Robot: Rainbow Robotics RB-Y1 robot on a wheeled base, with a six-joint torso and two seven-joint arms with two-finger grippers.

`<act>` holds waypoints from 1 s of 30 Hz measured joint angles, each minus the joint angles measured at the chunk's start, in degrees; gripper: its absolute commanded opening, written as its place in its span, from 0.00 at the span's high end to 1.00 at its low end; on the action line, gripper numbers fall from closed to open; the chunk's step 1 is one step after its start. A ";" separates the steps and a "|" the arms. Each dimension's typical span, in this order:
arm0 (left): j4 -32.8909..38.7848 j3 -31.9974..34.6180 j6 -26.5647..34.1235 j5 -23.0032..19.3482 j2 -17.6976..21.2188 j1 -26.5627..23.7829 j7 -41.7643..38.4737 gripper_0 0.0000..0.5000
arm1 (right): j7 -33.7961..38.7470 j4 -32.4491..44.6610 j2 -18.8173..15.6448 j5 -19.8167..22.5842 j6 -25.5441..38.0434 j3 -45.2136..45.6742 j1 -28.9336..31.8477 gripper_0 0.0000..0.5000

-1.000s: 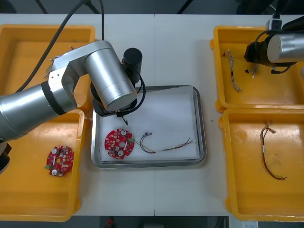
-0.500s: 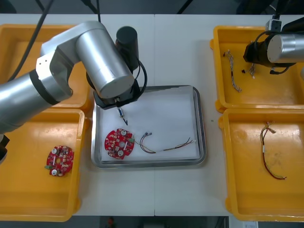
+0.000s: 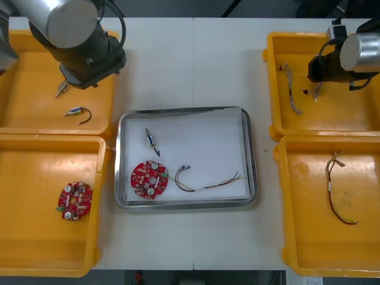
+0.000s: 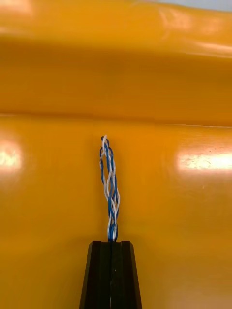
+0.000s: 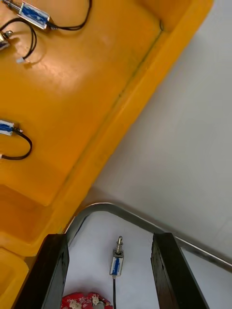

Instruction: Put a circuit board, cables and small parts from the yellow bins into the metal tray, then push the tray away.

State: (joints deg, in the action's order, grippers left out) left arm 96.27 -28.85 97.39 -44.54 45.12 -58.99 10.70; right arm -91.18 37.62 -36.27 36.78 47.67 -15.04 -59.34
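My right gripper [image 4: 112, 245] hangs over the far right yellow bin [image 3: 279, 83], fingers pinched together on the end of a twisted blue and white cable [image 4: 110, 193] that runs straight out from the tips. My left gripper [image 5: 110, 237] hovers over the far left yellow bin [image 3: 35, 113], by its tray-side corner, fingers spread with nothing between them. A small metal part [image 5: 116, 263] lies on the white floor of the metal tray [image 3: 250, 160], near the red circuit board [image 3: 148, 178].

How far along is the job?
Done: circuit board, one cable and a small metal part lie in the tray. In hand: right jaws grip a blue-white cable over the far right bin; left jaws open over the far left bin. Remaining: putting the blue-white cable in the tray, then pushing the tray.
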 measured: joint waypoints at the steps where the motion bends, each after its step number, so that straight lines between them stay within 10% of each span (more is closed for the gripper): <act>1: -1.14 0.59 -0.65 -0.55 0.39 -0.21 0.00 0.00 | -0.33 1.10 -0.42 0.01 2.15 0.48 0.09 1.00; 30: -30.99 6.10 -14.63 -13.03 7.46 -2.02 -5.71 0.00 | -14.66 34.84 -5.73 2.87 51.17 13.18 4.62 1.00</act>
State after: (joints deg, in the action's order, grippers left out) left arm 65.28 -22.74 82.76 -57.56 52.58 -61.02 4.99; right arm -105.84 72.46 -42.00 39.65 98.85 -1.86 -54.72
